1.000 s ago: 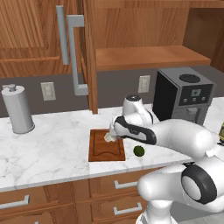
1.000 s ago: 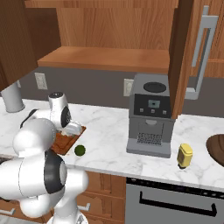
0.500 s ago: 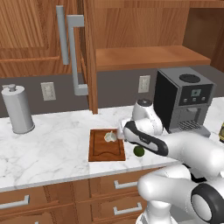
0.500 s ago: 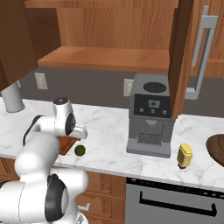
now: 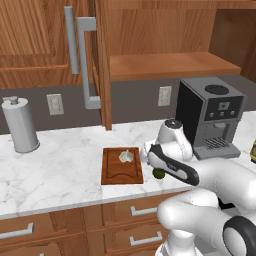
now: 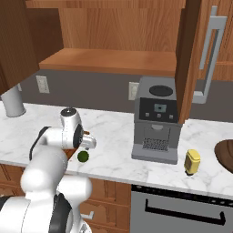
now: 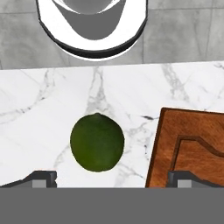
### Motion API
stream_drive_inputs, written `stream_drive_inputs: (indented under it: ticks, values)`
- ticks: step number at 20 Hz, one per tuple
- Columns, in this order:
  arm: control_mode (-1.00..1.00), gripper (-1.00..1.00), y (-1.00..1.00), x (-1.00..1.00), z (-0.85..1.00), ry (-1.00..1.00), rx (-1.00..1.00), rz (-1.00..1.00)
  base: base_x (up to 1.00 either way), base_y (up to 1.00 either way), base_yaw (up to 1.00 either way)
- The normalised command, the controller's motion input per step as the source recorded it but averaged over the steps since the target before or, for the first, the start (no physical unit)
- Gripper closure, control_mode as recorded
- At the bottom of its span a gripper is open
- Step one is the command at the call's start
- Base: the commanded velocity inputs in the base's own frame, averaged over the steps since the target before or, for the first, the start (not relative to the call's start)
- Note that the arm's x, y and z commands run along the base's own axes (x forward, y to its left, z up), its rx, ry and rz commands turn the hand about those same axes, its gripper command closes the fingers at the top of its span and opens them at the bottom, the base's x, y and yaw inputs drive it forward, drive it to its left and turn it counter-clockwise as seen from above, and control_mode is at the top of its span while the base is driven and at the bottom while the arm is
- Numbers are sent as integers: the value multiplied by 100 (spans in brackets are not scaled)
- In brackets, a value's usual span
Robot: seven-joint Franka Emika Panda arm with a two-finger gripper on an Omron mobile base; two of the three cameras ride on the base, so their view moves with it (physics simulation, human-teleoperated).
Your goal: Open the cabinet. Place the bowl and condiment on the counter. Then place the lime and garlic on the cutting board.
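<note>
Kitchen sim, mid-task: the pincer (image 7: 111, 177) hangs over the lime (image 7: 97, 141), jaws spread wide w/ nothing between them, one dark tip each side of the fruit in the hand view. The lime sits on the white marble desk (image 5: 60, 165), just off the cutting board (image 5: 121, 167) on its coffee-machine side, near the desk's front edge. The garlic (image 5: 126, 156) already lies on the board, toward its back. Cabinet (image 5: 35, 45) doors stand open above; the condiment (image 6: 192, 162) stands on the desk beyond the coffee machine (image 6: 155, 119), and the bowl (image 6: 225, 154) shows at the far edge of the right base view.

Handling, by judgement: the lime looks small, light, firm and round w/ a smooth skin, so prob. slippery and quick to roll if nudged off-centre. Best hold is across its widest part, tips level on opposite sides, coming straight down so neither tip clips it first. It appears a bit left of centre between the tips, so a small shift may be needed before closing. No crush risk to speak of; moderate squeeze should do. Short carry to the board, free space in front of the garlic; set it down gently or it may roll off.
</note>
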Motion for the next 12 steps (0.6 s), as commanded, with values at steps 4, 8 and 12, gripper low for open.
stream_drive_inputs:
  ticks: [4, 8, 12]
  values:
    - [-100, -100, -6, 0, -9, 0, 0, 2, 0, 0, 0]
    - [-100, -100, -1, 0, -8, 0, 1, 2, 0, 0, 0]
    - [-100, -100, -2, 0, -8, 0, 0, 1, 0, 0, 0]
